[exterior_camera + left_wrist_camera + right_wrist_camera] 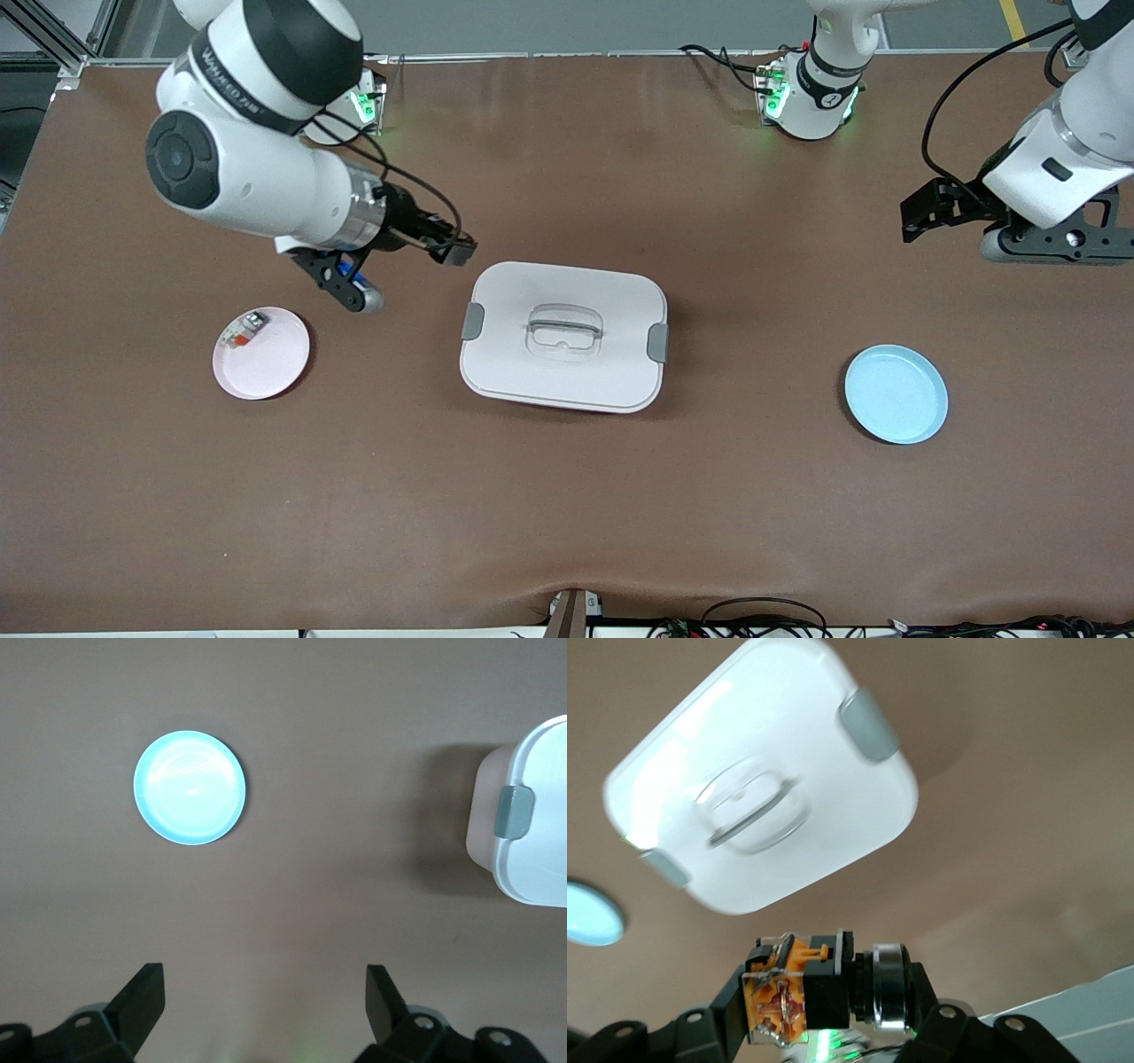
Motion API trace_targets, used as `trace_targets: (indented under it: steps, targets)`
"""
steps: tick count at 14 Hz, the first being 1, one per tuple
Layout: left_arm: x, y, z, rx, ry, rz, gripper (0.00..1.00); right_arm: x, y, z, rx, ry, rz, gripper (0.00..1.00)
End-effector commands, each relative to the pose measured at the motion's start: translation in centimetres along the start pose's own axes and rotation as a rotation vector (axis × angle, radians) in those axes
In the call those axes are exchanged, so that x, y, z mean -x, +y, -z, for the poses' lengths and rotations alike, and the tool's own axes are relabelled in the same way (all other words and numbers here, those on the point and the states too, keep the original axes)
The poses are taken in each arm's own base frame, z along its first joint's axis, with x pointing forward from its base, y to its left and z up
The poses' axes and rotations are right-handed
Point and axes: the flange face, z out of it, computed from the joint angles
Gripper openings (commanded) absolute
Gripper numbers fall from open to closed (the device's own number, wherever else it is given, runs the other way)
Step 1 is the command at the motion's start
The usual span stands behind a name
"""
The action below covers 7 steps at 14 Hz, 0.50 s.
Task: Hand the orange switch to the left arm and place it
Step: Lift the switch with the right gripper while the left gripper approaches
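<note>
My right gripper (450, 248) is shut on the orange switch (459, 254) and holds it in the air over the table, just off the box's corner at the right arm's end. In the right wrist view the switch (806, 983), black with an orange clear-cased end and a metal ring, is clamped between the gripper's (824, 1003) fingers. The white box (563, 337) with grey latches sits mid-table; it also shows in the right wrist view (762, 771). My left gripper (926, 213) hangs open and empty over the table at the left arm's end, and shows open in its wrist view (266, 1010).
A pink plate (261, 354) holding a small white part (244, 330) lies toward the right arm's end. A light blue plate (896, 394) lies toward the left arm's end and shows in the left wrist view (190, 788), with the box's edge (532, 815) beside it.
</note>
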Motion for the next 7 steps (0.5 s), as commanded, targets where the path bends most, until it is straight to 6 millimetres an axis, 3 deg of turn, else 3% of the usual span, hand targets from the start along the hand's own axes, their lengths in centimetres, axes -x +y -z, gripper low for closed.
trace_targets:
  steps: [1,5,7]
  targets:
    - [-0.6,3.7,-0.4,0.065,0.012,-0.024,1.00,1.7,-2.1,-0.7,-0.064,-0.029,-0.085,0.16]
    - [0.1,9.7,-2.2,0.178,0.023,0.028,1.00,4.2,-4.1,-2.3,-0.137,-0.056,-0.161,0.16]
    - [1.0,11.1,-3.0,0.258,0.008,0.047,1.00,5.0,-5.0,-2.9,-0.181,-0.068,-0.218,0.16]
